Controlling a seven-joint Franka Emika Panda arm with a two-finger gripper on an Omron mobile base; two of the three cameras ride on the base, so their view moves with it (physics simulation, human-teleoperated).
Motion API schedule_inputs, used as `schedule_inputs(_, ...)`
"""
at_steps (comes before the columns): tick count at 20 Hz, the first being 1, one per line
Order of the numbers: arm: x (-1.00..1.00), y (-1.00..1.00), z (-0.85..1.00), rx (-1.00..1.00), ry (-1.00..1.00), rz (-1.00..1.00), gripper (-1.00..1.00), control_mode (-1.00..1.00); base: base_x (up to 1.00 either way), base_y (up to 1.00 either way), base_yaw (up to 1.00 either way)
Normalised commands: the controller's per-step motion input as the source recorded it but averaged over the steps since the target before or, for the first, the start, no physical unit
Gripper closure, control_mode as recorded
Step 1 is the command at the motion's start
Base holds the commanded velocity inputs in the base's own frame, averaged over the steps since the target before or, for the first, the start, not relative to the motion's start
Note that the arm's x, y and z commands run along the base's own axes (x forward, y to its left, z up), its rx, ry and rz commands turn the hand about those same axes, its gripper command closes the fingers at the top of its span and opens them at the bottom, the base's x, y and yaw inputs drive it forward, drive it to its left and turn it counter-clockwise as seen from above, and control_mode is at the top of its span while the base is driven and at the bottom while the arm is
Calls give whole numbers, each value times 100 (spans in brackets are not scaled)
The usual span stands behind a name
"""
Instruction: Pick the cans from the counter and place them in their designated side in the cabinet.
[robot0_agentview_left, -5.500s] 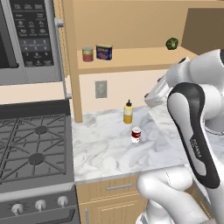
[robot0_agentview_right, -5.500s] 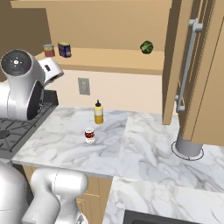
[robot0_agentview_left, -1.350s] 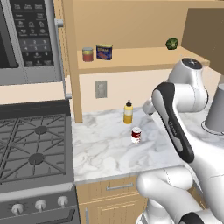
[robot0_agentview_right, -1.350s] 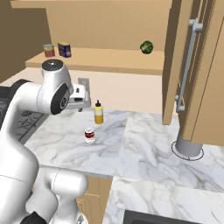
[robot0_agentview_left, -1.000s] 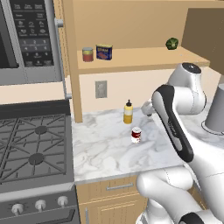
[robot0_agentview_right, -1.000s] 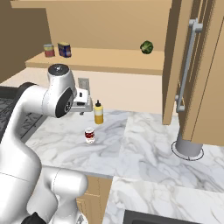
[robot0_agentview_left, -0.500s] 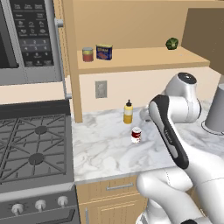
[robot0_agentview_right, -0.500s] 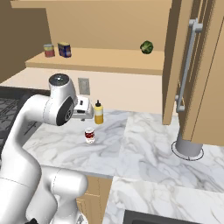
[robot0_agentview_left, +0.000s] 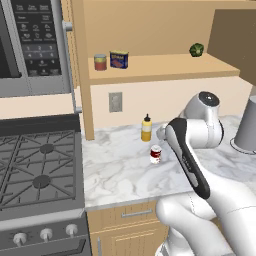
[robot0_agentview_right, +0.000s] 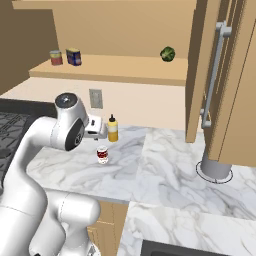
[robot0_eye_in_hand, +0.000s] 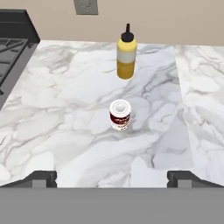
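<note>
Now our pincer (robot0_eye_in_hand: 112, 177) hangs wide open and empty above the red-and-white can (robot0_eye_in_hand: 120, 114), which stands mid-tabletop (robot0_eye_in_hand: 65, 127) toward the back edge; descending off-centre, we risk toppling it or nudging the yellow bottle (robot0_eye_in_hand: 126, 53) behind.

My arm has swung down from its raised pose and lowered toward the counter (robot0_agentview_left: 120, 170). My gripper (robot0_eye_in_hand: 112, 177) now hangs above the red-and-white can (robot0_eye_in_hand: 120, 114), fingers spread wide, nothing held.
</note>
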Motion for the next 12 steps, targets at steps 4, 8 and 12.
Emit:
schedule_inputs(4,24,3,-11,0,-3,-4,-100,-100,0,0,0)
schedule_inputs(8,21,1,-6,0,-1,-3,-100,-100,0,0,0)
schedule_inputs(12,14,0,-5,0,2,-3,-100,-100,0,0,0)
